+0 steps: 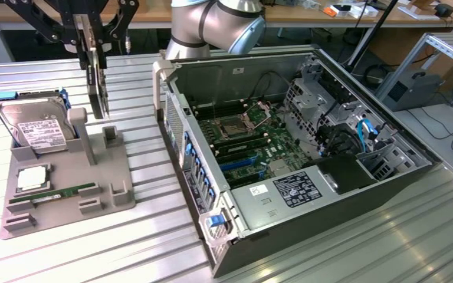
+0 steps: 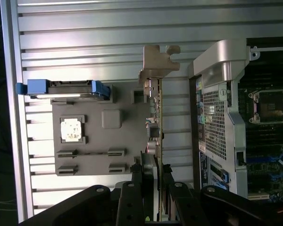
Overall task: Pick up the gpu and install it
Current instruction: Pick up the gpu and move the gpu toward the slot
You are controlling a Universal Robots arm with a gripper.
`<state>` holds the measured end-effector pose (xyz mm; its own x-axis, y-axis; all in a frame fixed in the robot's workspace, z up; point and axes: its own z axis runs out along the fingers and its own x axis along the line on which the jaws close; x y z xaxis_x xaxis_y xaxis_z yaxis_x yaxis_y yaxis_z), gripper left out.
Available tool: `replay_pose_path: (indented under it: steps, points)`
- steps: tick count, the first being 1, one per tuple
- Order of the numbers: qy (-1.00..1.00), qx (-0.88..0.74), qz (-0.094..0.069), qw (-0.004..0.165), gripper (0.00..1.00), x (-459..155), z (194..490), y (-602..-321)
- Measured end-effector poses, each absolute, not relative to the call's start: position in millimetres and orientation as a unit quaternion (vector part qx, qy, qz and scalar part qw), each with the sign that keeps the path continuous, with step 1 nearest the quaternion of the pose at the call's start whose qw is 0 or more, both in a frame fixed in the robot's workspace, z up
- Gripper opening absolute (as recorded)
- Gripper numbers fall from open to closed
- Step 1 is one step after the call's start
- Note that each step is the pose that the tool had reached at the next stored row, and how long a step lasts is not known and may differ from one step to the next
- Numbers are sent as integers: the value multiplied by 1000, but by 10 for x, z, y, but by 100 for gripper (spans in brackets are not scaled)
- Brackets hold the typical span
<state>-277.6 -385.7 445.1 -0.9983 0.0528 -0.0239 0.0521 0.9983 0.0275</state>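
Dark, thin gpu [image 1: 98, 82], held upright

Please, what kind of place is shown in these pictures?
Probably a robotics lab or test workshop: a robot arm stands by an open computer case, and a hard drive sits in a grey fixture, all on a slatted metal table.

Top of the gpu [image 1: 99, 88] hidden inside the tool [image 1: 98, 44]

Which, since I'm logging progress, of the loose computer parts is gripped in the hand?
The gpu, held on edge in the hand; the hard drive, processor and memory stick sit in the grey holder.
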Motion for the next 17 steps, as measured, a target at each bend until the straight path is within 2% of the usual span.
replay_pose_path:
  steps: [17]
  points:
    - [999, 26, 13, 12, 27, -2566, 4451, -3857]
